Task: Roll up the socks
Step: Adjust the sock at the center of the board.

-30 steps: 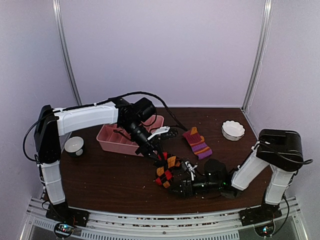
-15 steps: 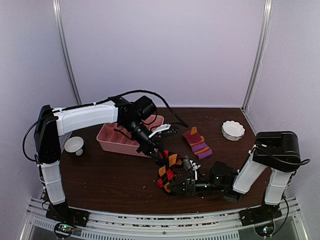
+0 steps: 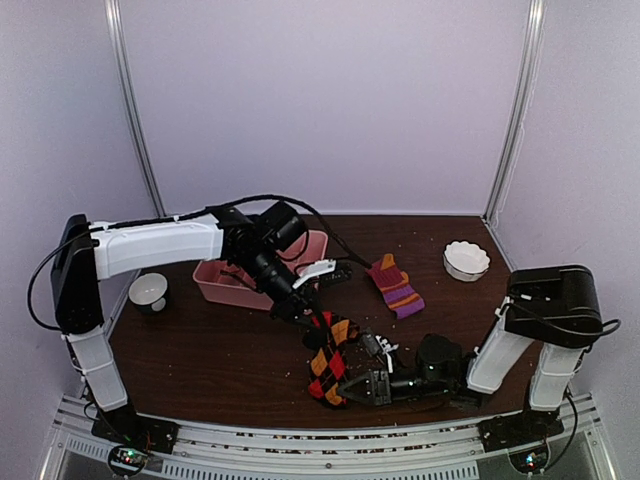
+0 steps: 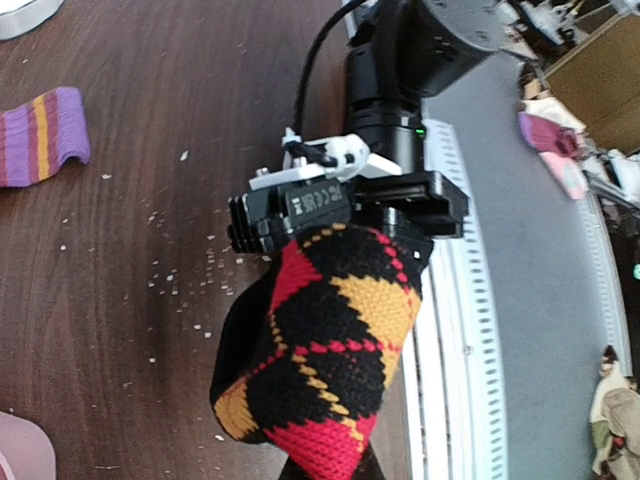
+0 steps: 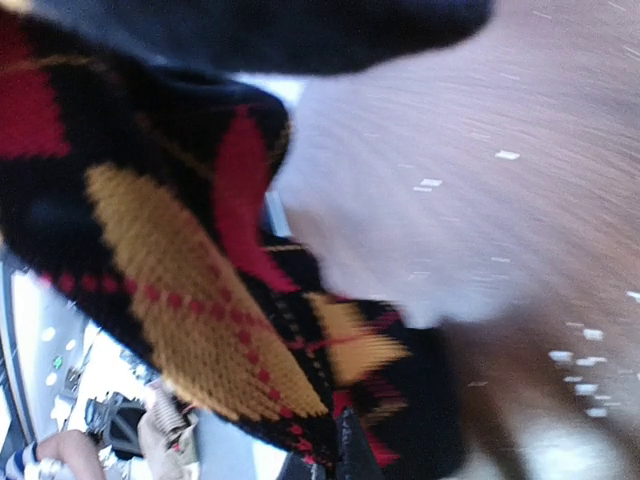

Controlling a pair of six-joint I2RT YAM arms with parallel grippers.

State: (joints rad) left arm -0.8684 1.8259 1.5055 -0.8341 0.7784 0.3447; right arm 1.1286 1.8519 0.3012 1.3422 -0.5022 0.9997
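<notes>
- Currently the argyle sock [image 3: 328, 360] is strung between both claws, over the near middle of the surface [image 3: 200, 350].
- Left claw [image 3: 303, 315]: judged from the top view, clenched on the sock's far end. Its fingertips just show at the bottom edge of its own wrist view.
- Right claw [image 4: 345, 215]: clamped on the sock's near end, with the knit folding into its jaws.
- Key relation: the sock's long axis runs far to near, from the left claw to the right claw, tilted slightly rightward. A roll would probably turn about a line across this axis, starting from one held end.
- Both arms are at the sock, so neither is nearer.
- Striped sock [image 3: 394, 284]: lies flat on the surface, well apart from both claws, between the tray [image 3: 225, 285] and the bowl [image 3: 466, 260].
- Materials: the argyle sock is a soft, limp knit with black, red and orange diamonds, and it bulges and twists mid-span. The striped sock has purple, orange and red bands and a wavy outline.
</notes>
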